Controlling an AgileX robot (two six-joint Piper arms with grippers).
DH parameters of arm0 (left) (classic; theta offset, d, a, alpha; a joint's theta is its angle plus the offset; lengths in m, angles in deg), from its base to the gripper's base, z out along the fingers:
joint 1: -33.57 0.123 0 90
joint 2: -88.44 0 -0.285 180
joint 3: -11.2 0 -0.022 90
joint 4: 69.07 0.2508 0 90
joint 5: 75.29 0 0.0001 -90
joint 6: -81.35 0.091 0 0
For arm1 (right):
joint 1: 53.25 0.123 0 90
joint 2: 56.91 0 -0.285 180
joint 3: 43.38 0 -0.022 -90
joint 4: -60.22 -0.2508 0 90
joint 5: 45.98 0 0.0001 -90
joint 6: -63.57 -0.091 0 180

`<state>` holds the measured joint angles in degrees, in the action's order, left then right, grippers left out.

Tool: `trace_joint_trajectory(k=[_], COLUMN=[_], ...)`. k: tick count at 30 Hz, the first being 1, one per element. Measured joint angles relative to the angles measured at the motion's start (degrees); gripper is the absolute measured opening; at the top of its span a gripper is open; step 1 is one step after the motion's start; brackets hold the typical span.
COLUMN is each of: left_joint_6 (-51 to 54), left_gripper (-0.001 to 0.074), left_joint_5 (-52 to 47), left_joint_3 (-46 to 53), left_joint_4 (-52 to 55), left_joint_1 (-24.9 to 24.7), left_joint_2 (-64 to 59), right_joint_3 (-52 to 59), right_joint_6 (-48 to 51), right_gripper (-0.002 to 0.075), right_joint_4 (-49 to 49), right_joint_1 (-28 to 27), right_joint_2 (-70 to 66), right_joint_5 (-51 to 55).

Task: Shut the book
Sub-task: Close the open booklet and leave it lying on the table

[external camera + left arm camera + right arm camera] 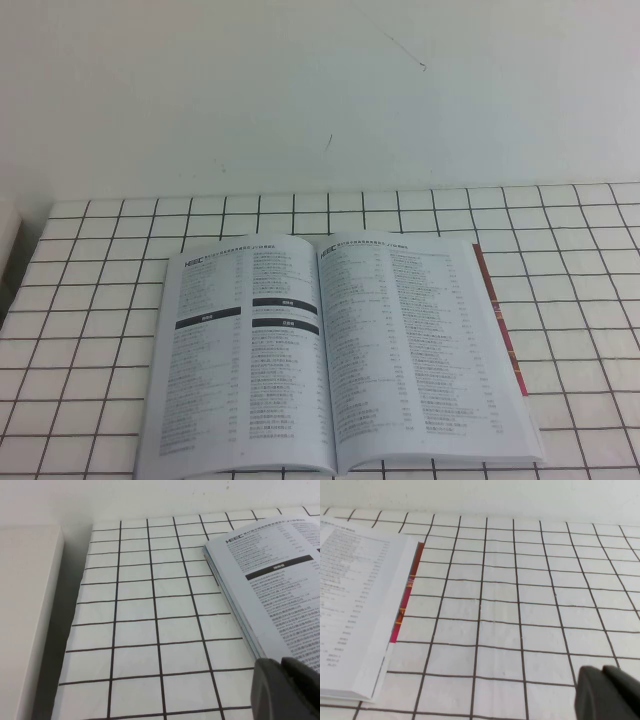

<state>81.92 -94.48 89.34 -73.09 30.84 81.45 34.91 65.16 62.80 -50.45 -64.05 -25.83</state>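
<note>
Book, "HIEC" heading, between end effectors

Lab-like bench — grid-lined tabletop, plain white wall

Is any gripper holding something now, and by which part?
Nothing seems held. The book lies open on the table, untouched. The left gripper hangs near its left edge, the right gripper over the table to its right.
</note>
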Motion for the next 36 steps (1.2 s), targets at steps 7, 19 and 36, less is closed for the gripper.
trace_joint_trajectory(k=[7, 19, 36], left_joint_6=[0.00, 0.00, 1.64], left_gripper=[-0.0004, -0.0004, -0.0004], left_joint_5=[0.00, 0.00, 0.00], left_joint_3=[0.00, 0.00, 0.00], left_joint_4=[0.00, 0.00, 0.59], left_joint_1=[0.00, 0.00, 0.00], left_joint_2=[0.00, 0.00, 0.00], right_joint_3=[0.00, 0.00, 0.00], right_joint_6=[0.00, 0.00, 0.00], right_gripper=[-0.0003, -0.0003, -0.0003], right_joint_4=[0.00, 0.00, 0.00], right_joint_1=[0.00, 0.00, 0.00], right_joint_2=[0.00, 0.00, 0.00], right_joint_5=[0.00, 0.00, 0.00])
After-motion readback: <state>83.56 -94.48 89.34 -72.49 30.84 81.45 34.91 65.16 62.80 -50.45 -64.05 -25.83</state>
